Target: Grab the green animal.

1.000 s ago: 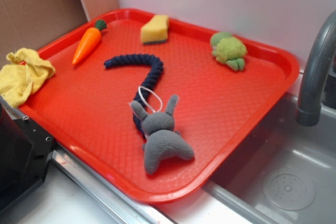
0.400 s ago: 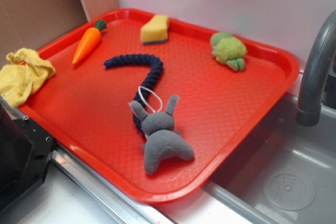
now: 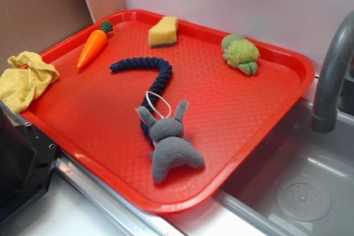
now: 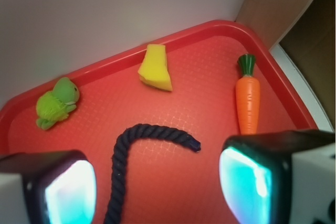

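The gripper point(image 4: 157, 182) had just come in above the red tray point(image 3: 287, 89), fingers spread and empty. The green animal point(image 3: 241, 53) lay untouched by the tray's far rim, so the reach remained.

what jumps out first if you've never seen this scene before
The big red tray fills the scene, beside a sink. A grey plush bunny lies near its front edge at the end of a dark blue rope. The green animal sits at the far right, an orange carrot at the far left.
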You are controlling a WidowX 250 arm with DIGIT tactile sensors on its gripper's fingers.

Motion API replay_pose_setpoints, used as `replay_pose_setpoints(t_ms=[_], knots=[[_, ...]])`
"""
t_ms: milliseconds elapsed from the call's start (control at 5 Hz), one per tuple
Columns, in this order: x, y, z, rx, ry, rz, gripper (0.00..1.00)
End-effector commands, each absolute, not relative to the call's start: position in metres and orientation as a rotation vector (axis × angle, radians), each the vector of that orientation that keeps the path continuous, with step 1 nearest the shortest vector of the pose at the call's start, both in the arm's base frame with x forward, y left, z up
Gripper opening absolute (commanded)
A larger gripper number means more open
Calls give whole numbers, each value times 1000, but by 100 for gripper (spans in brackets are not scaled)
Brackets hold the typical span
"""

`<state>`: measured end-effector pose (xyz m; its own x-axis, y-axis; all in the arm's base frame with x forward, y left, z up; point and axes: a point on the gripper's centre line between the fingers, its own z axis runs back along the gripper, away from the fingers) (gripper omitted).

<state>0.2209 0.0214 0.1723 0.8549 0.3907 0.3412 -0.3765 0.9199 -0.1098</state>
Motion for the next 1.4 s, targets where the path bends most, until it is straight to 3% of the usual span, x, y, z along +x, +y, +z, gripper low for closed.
replay_pose_setpoints(t_ms=[0, 200, 400, 600, 800, 1000, 1200], knots=[[253, -11, 164, 52, -432, 326, 100], [268, -28, 152, 119, -456, 305, 100], [304, -47, 119, 160, -482, 252, 100], [329, -61, 100, 150, -514, 221, 100], [343, -70, 91, 107, -514, 185, 100], [344, -72, 92, -7, -510, 212, 100], [350, -71, 96, -124, -447, 314, 100]])
